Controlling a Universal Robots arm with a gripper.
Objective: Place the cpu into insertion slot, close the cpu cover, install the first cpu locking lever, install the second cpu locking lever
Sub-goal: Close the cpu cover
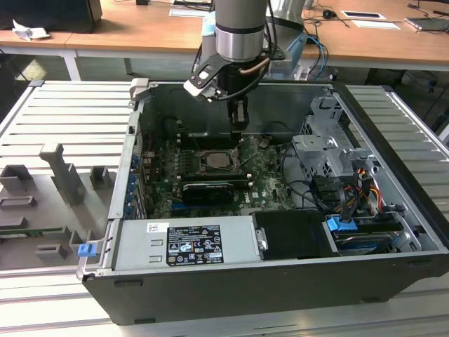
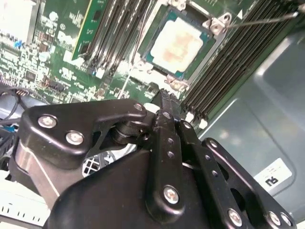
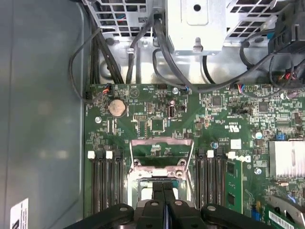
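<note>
cpu (image 2: 177,43): pale matt metal top | fingers (image 2: 167,138): black semi-gloss | case panel (image 2: 259,95): smooth grey metal

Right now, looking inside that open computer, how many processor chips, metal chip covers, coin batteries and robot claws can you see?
cpu: 1
cpu cover: 1
coin battery: 1
claw: 1
Total: 4
</note>
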